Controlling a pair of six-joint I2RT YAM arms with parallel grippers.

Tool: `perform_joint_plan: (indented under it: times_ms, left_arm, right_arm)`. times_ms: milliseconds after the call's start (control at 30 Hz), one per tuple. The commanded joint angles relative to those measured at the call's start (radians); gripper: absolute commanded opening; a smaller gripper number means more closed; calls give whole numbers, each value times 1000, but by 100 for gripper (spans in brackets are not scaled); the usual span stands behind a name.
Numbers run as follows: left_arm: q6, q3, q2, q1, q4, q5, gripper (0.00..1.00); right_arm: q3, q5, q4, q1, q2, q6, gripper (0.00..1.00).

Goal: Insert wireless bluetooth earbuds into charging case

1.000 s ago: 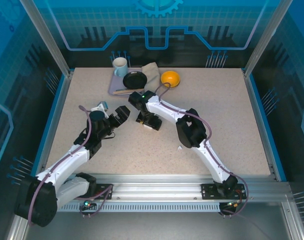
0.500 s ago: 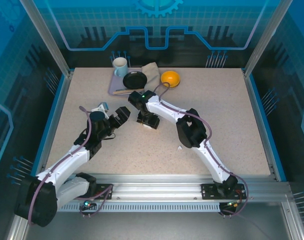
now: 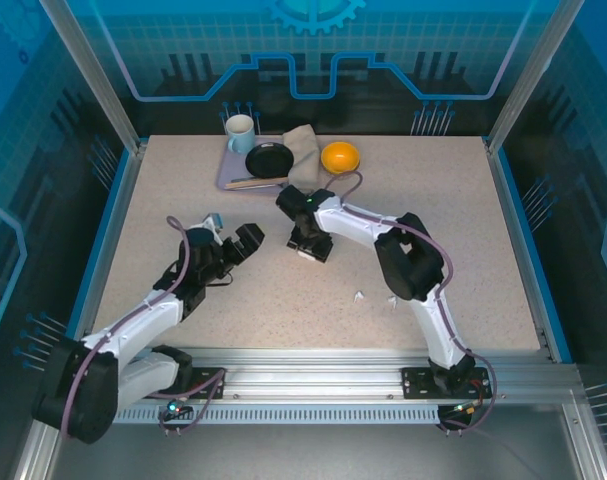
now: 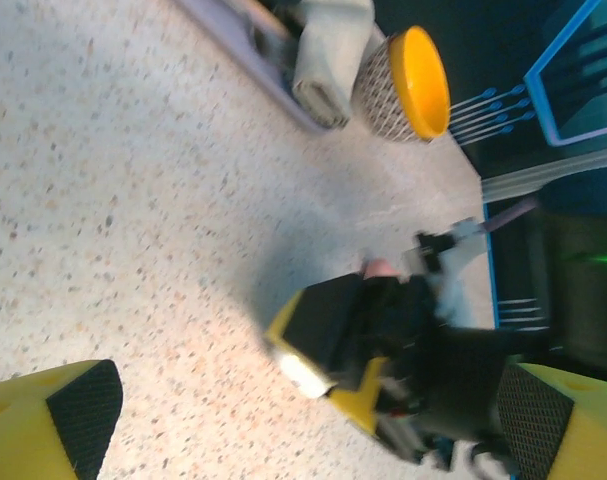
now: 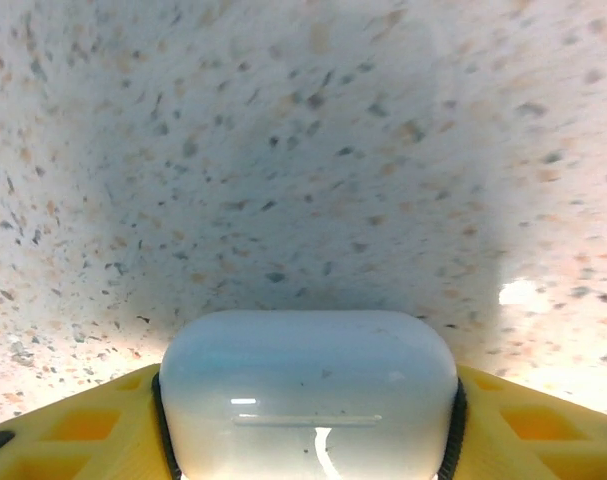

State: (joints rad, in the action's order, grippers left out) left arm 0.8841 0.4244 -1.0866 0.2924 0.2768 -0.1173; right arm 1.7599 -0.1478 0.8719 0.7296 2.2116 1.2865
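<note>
Looking down on the speckled tabletop (image 3: 463, 230), we've got both arms reaching in from the near edge. The right arm (image 3: 413, 270) stretches toward the middle, a little short of the far edge, and the left arm (image 3: 143, 315) angles in from the near left corner.

Over at the far edge, left of the middle, sits a lavender tray (image 3: 226, 178) carrying a black plate (image 3: 270, 159) and a white mug (image 3: 240, 130). A folded beige cloth (image 3: 303, 150) lies on the tray's right end, with an orange bowl (image 3: 340, 156) just beside it.

Now the action: the right fingers (image 5: 73, 425) are clamped on the white charging case (image 5: 308, 390), one pad pressed to each rounded end, lid seam facing the wrist camera. Whether the case rests on the tabletop or hangs above it, I can't tell.

The left fingers (image 4: 43, 420) are spread wide, gripping nothing, pointed across at the right arm's catch.

And the white earbuds (image 3: 360, 295)? Two tiny bits lying loose on the tabletop, close together beside the right arm's elbow, nearer the near edge, well apart from the case.
</note>
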Motion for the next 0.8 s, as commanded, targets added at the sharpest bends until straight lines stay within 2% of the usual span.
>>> perform_joint_plan:
  times_ms: [0, 267, 567, 767]
  left_arm:
    - [-16, -25, -48, 28, 103, -57, 99]
    - [-31, 27, -268, 152, 277, -80, 95]
    - [-12, 117, -465, 204, 423, -86, 75]
    - [-17, 168, -535, 214, 450, -90, 68]
  right_arm:
    - [-32, 27, -69, -30, -85, 54, 42]
    - [-107, 80, -132, -73, -178, 129, 41]
    - [-144, 114, -153, -87, -208, 183, 41]
    - [-153, 125, -163, -82, -208, 202, 41]
